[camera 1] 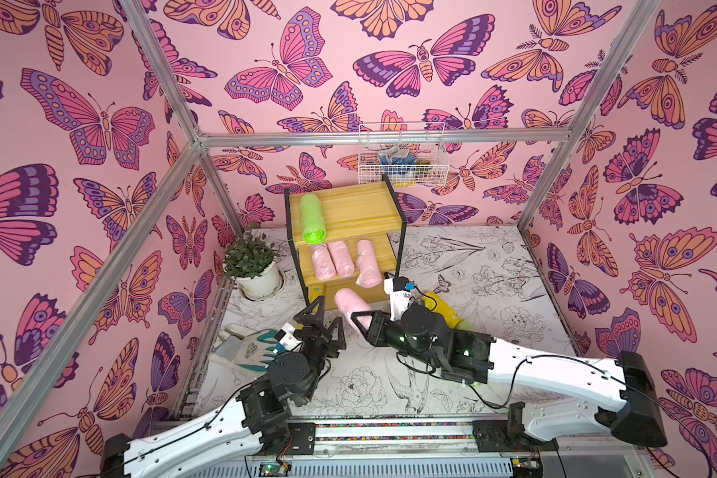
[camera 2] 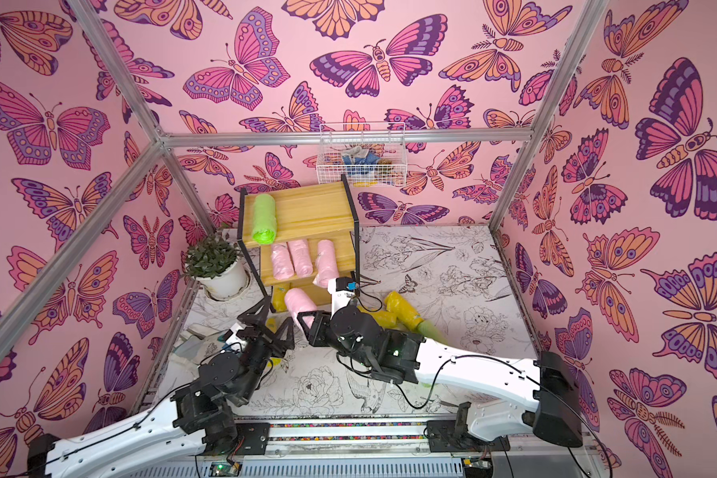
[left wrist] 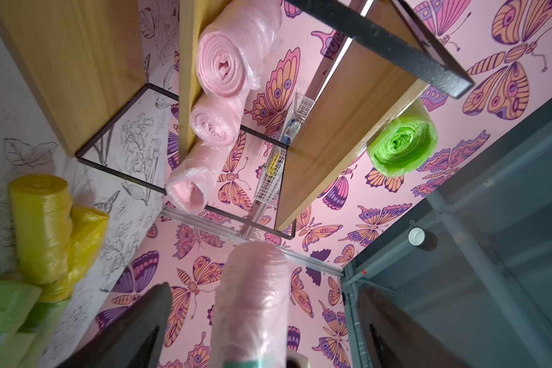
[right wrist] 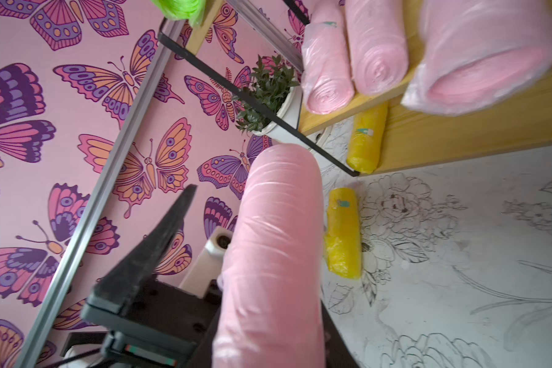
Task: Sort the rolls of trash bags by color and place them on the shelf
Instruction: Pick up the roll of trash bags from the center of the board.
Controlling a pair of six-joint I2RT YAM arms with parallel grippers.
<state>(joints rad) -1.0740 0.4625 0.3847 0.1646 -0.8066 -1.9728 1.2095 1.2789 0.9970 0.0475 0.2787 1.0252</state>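
Note:
The shelf (camera 1: 361, 207) stands at the back. One green roll (camera 1: 312, 218) lies on its top board and three pink rolls (camera 1: 340, 258) on the middle board. A fourth pink roll (camera 1: 348, 302) hangs in front of the shelf with my right gripper (camera 1: 363, 320) shut on its near end, as the right wrist view shows (right wrist: 268, 334). My left gripper (camera 1: 326, 320) is open beside it; in the left wrist view its fingers (left wrist: 134, 328) stand apart from the pink roll (left wrist: 252, 302). Yellow rolls (camera 1: 443, 308) and a green roll (camera 2: 431, 331) lie on the table behind the right arm.
A potted plant (camera 1: 251, 260) stands left of the shelf. A white wire basket (camera 1: 402, 155) hangs on the back wall. A grey and teal item (camera 1: 245, 349) lies at the table's left edge. One yellow roll (right wrist: 343, 232) lies near the shelf's foot, another (right wrist: 365, 140) at the bottom board.

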